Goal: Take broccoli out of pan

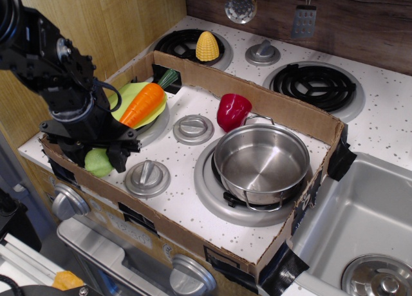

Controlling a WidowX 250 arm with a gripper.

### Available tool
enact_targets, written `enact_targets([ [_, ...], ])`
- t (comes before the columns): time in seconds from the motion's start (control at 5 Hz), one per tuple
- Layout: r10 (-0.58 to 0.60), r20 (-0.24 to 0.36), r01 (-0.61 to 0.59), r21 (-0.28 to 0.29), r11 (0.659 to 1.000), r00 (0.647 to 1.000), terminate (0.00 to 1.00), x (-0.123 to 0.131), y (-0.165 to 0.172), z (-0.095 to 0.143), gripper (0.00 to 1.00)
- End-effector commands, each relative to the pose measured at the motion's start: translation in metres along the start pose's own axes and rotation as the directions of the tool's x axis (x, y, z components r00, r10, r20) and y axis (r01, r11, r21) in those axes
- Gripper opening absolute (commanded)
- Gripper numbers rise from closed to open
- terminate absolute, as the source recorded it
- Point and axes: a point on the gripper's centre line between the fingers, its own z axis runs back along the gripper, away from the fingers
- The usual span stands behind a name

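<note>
The pan (261, 162) is a shiny steel pot standing empty on the front right burner inside the cardboard tray. The broccoli (96, 165) is a pale-green lump at the tray's front left corner, far left of the pan. My gripper (98, 158) is shut on the broccoli, with a black finger on each side of it, and holds it low, just above or on the speckled stove top. The gripper hides the top of the broccoli.
An orange carrot (143, 104) lies on a yellow-green plate (126, 92) behind the gripper. A red pepper (232, 111) stands next to the pan. A grey knob (147, 176) is right of the broccoli. The cardboard wall (260, 97) rings the area. A corn cob (206, 46) and a sink (360, 225) lie outside.
</note>
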Motion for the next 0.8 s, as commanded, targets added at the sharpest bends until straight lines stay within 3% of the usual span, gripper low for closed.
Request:
enact_targets([
  [0.0, -0.060, 0.023, 0.060, 0.005, 0.998, 0.998, 0.00, 0.028, -0.002, 0.007, 1.00],
  [0.2, -0.059, 0.072, 0.053, 0.082, 0.995, 0.996, 0.00, 0.034, -0.008, 0.027, 1.00],
  [0.4, -0.079, 0.036, 0.073, 0.153, 0.986, 0.996, 0.00, 0.046, -0.014, 0.064, 1.00],
  [0.6, -0.070, 0.006, 0.068, 0.180, 0.981, 0.998, 1.00, 0.052, -0.020, 0.085, 1.00],
])
